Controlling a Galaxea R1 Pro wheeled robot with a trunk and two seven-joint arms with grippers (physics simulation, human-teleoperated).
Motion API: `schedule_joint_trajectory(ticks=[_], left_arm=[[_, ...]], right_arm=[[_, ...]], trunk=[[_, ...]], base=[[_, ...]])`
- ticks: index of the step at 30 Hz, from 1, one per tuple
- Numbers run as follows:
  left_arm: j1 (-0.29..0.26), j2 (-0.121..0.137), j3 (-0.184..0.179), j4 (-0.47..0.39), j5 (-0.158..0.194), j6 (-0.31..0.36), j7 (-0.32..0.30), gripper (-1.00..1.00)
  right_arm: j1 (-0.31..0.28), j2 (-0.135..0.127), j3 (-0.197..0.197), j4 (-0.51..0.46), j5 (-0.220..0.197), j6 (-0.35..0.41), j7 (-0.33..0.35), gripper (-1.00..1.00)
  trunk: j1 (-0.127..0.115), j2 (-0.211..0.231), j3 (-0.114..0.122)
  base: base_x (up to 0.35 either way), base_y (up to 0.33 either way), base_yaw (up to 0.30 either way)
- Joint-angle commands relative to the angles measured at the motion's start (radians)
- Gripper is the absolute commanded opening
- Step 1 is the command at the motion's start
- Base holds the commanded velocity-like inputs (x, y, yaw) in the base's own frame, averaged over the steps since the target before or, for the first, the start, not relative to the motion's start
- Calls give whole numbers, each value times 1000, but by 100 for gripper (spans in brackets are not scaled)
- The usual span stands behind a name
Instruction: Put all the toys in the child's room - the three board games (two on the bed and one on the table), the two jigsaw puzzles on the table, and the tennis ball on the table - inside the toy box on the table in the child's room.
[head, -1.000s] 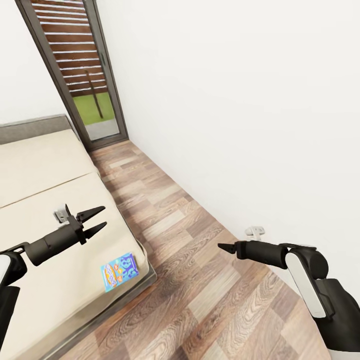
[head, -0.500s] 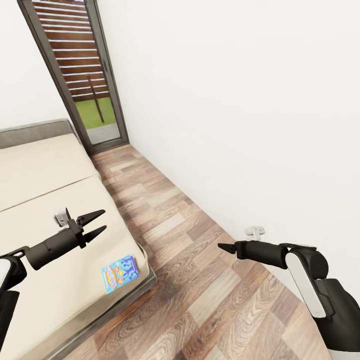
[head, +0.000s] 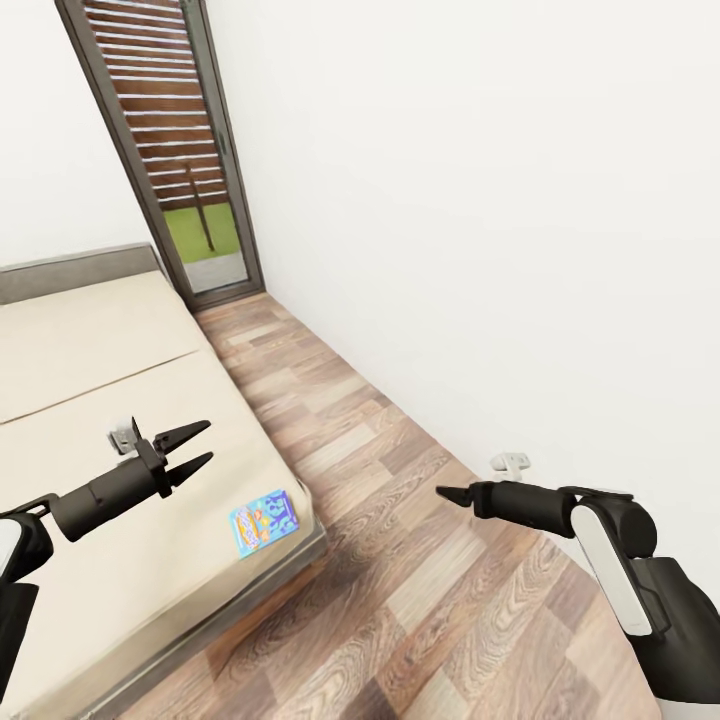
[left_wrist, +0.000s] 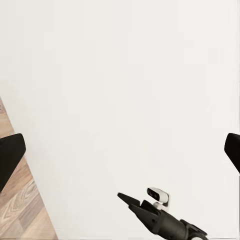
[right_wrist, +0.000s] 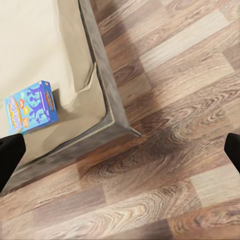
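Note:
A small blue-white board game (head: 265, 516) lies flat near the foot corner of the bed (head: 90, 340), close to the mattress edge. It shows again in the right wrist view as the board game (right_wrist: 30, 107) on the cream mattress. My left gripper (head: 193, 449) hangs open over the mattress, a little up and left of the game, holding nothing. Over the wooden floor to the bed's right, my right gripper (head: 447, 494) is held out; its fingertips (right_wrist: 10, 155) stand wide apart with nothing between them. The table, toy box, puzzles and ball are out of view.
A white wall (head: 500, 200) runs along the right side. A wood-plank floor strip (head: 370, 560) lies between it and the bed. A tall glass door (head: 175, 130) with slats and grass behind stands at the far end.
The whole picture has shifted, so the camera has moved: bed, door and game now sit further right in view. Both arms hold the same pose, and both grippers stay as they were.

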Motion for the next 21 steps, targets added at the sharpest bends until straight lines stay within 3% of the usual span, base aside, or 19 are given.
schedule_joint_trajectory(ticks=[1, 9, 21], left_arm=[[-1, 0, 1, 0, -4, 4, -5, 100], [-3, -2, -4, 0, -4, 5, -4, 100], [-6, -2, -6, 1, -5, 5, -4, 100]], right_arm=[[-1, 0, 0, -1, 10, 3, 10, 100], [-1, 0, 0, -1, 10, 3, 10, 100], [-1, 1, -1, 0, 10, 3, 10, 100]], trunk=[[-1, 0, 1], [-1, 0, 14], [-1, 0, 33]], base=[[-229, 132, 0], [-146, 78, 0], [-38, 20, 0]])
